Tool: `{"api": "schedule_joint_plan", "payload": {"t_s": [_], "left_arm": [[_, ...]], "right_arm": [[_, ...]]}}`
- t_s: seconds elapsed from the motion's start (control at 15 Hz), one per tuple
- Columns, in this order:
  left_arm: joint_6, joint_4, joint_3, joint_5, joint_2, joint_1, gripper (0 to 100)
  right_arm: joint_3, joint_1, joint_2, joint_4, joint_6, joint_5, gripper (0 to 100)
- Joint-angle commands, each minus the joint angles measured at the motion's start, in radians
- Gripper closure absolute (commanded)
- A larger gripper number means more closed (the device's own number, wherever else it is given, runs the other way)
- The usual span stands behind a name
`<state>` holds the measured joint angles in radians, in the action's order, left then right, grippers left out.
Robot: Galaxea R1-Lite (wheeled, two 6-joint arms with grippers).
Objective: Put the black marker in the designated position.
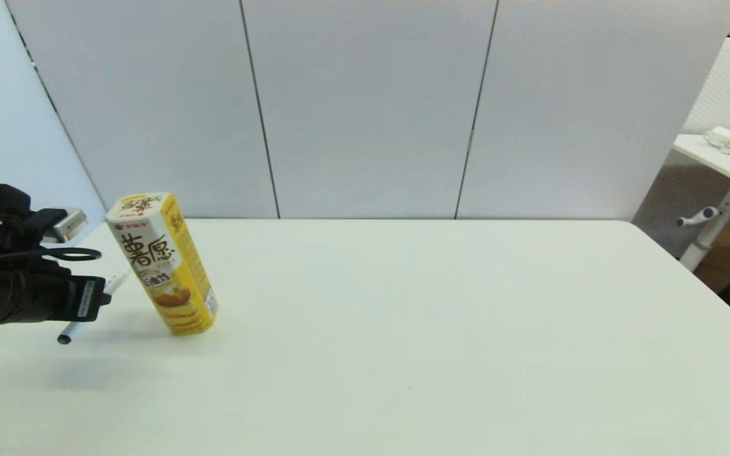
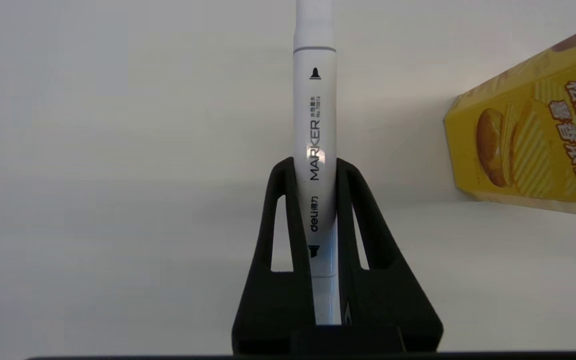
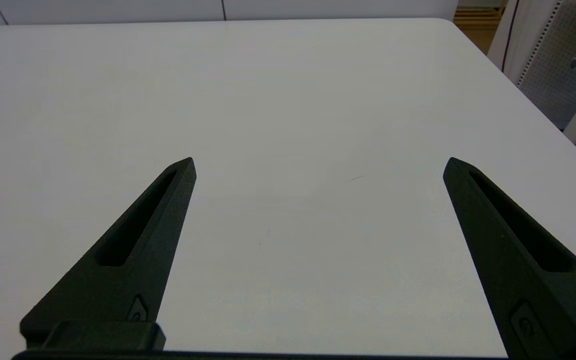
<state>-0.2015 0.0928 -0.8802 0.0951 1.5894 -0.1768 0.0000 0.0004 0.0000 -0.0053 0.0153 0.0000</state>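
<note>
Meanwhile left gripper (image 2: pixel 315 167) clenched black marker (image 2: pixel 314 125) above tabletop's (image 1: pixel 403 329) left edge, beside yellow snack box (image 1: pixel 163 263); right gripper (image 3: pixel 318 162) hung spread.

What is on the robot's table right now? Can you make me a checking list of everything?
Surface: plain white table, no marked spot seen.
Job's things: slim white-barrelled black marker, held above the table.
Clutter: tall yellow snack box, standing tilted beside the marker.
Grippers: left gripper shut on the marker at the table's left; right gripper open over bare table.
Cables: black cables looped on the left arm.
Surroundings: grey wall panels; white side desk at right.
</note>
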Motion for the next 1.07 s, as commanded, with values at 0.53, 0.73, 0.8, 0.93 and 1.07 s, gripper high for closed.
{"api": "schedule_joint_plan", "payload": {"t_s": [0.53,0.73,0.8,0.93,1.07], "left_arm": [[0.025,0.005,-0.006,0.021,0.052,0.000,0],[0.027,0.001,-0.016,0.020,0.050,0.000,0],[0.027,-0.001,-0.016,0.020,0.047,0.000,0],[0.027,-0.019,-0.017,0.018,0.017,0.003,0],[0.027,-0.047,-0.079,0.015,-0.063,0.007,0]], "right_arm": [[0.000,0.001,0.000,-0.001,0.000,0.000,0],[0.000,0.001,0.000,0.001,0.000,0.000,0],[0.000,0.001,0.000,-0.001,0.000,0.000,0],[0.000,0.000,0.000,-0.001,0.000,0.000,0],[0.000,0.001,0.000,-0.001,0.000,0.000,0]]}}
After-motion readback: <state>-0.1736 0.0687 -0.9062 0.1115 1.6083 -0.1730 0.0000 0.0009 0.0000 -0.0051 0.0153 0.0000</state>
